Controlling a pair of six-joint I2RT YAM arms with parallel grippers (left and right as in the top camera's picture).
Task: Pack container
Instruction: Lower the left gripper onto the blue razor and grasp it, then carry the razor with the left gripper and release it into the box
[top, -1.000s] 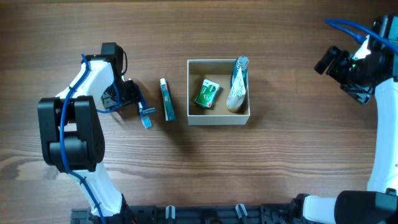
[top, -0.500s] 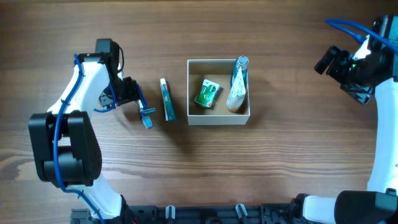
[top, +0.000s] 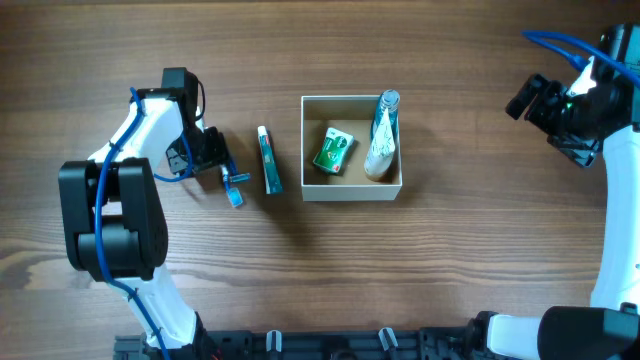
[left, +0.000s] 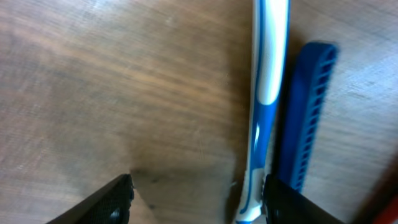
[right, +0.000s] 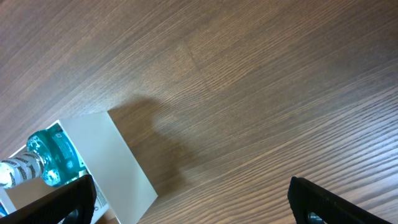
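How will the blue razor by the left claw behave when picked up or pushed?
The razor looks like thin hard plastic, so probably stiff and light. Its handle seems glossy, so it may slip in the open left claw. Lying flat on the table, it would likely slide or spin if pushed, not roll.

Matt cardboard container (top: 350, 191), grained wooden table (top: 450, 260), glossy plastic blue-white handle (left: 266, 74).
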